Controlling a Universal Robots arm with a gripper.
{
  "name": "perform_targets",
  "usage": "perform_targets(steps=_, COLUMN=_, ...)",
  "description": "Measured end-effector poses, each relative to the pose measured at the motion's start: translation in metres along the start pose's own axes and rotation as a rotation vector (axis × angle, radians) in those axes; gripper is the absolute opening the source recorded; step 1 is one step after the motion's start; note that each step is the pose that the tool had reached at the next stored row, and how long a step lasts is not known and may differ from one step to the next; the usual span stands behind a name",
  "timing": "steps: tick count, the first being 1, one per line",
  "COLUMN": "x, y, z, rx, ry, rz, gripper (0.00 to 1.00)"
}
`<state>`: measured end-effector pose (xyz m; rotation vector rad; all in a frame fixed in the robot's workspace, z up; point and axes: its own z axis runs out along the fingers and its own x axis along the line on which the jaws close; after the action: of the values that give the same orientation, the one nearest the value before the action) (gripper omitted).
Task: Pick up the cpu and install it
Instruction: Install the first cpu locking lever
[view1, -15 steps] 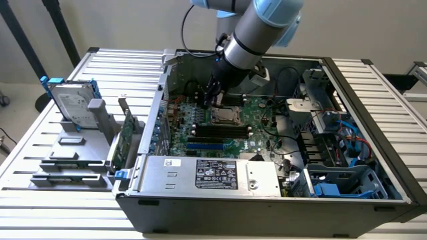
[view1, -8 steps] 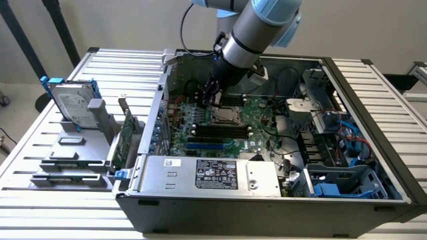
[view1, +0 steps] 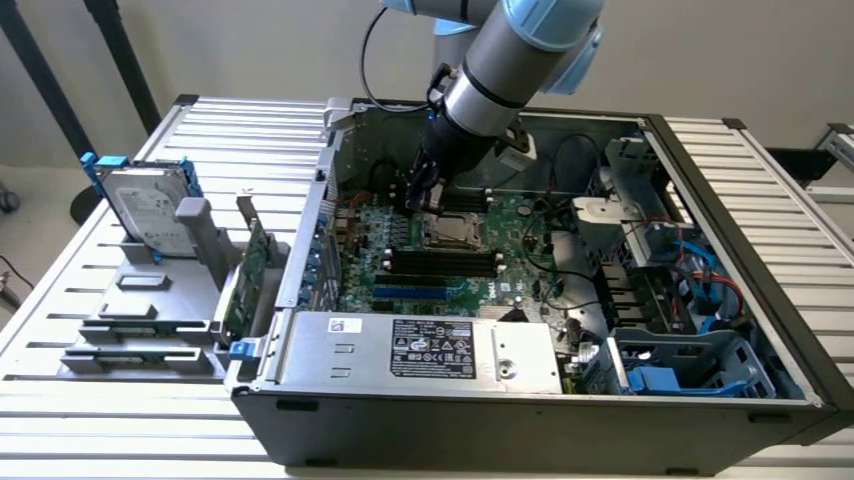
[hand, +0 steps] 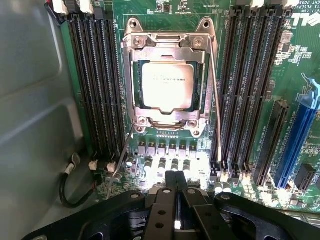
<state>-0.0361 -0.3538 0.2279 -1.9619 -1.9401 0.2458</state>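
The cpu (hand: 167, 86), a small square chip with a dull silver top, lies flat in the socket of the green motherboard (hand: 165, 12), under the metal socket frame (hand: 167, 42). In the exterior view the cpu (view1: 447, 233) shows at the middle of the board inside the open computer case (view1: 534, 420). My gripper (view1: 424, 195) hangs just above the board, a little back from the socket. Its black fingers (hand: 169, 186) are pressed together with nothing between them, and the gripper (hand: 175, 181) hovers over the small capacitors beside the socket.
Black memory slots (hand: 97, 85) flank the socket on both sides, and thin wire levers (hand: 216, 100) run along it. The grey case wall (hand: 30, 100) is close by. A power supply (view1: 420, 350) sits near the case front. A hard drive with blue rails (view1: 147, 210) stands on a rack outside.
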Motion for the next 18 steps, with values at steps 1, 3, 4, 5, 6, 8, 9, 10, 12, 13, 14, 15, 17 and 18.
perform_targets(steps=1, x=0.0, y=0.0, z=0.0, rx=0.0, ry=0.0004, rz=0.0, gripper=0.11)
perform_targets(steps=3, x=0.0, y=0.0, z=0.0, rx=0.0001, ry=0.0013, rz=-0.001, gripper=0.11)
perform_targets(steps=4, x=0.0, y=0.0, z=0.0, rx=0.0001, ry=0.0018, rz=-0.001, gripper=0.11)
perform_targets(steps=5, x=0.0, y=0.0, z=0.0, rx=0.0001, ry=0.0023, rz=-0.001, gripper=0.11)
perform_targets(steps=6, x=0.0, y=0.0, z=0.0, rx=0.0001, ry=0.0027, rz=-0.001, gripper=0.11)
perform_targets(steps=8, x=0.0, y=0.0, z=0.0, rx=0.0001, ry=0.0033, rz=-0.001, gripper=0.11)
perform_targets(steps=9, x=0.0, y=0.0, z=0.0, rx=0.0002, ry=0.0032, rz=-0.001, gripper=0.11)
perform_targets(steps=10, x=0.0, y=0.0, z=0.0, rx=0.0001, ry=0.0033, rz=-0.001, gripper=0.11)
perform_targets(steps=12, x=0.0, y=-0.0001, z=0.0, rx=0.0002, ry=0.0033, rz=-0.001, gripper=0.11)
perform_targets(steps=13, x=0.0, y=-0.0004, z=0.0001, rx=0.0001, ry=0.0032, rz=-0.001, gripper=0.11)
perform_targets(steps=14, x=-0.0001, y=-0.001, z=0.0004, rx=0.0002, ry=0.0032, rz=-0.001, gripper=0.11)
perform_targets(steps=15, x=-0.0001, y=-0.002, z=0.0008, rx=0.0001, ry=0.0033, rz=-0.001, gripper=0.11)
perform_targets(steps=17, x=-0.0003, y=-0.0072, z=0.0029, rx=0.0, ry=0.0078, rz=-0.002, gripper=0.11)
perform_targets(steps=18, x=-0.0004, y=-0.0092, z=0.0038, rx=-0.0002, ry=0.0108, rz=0.0, gripper=0.11)
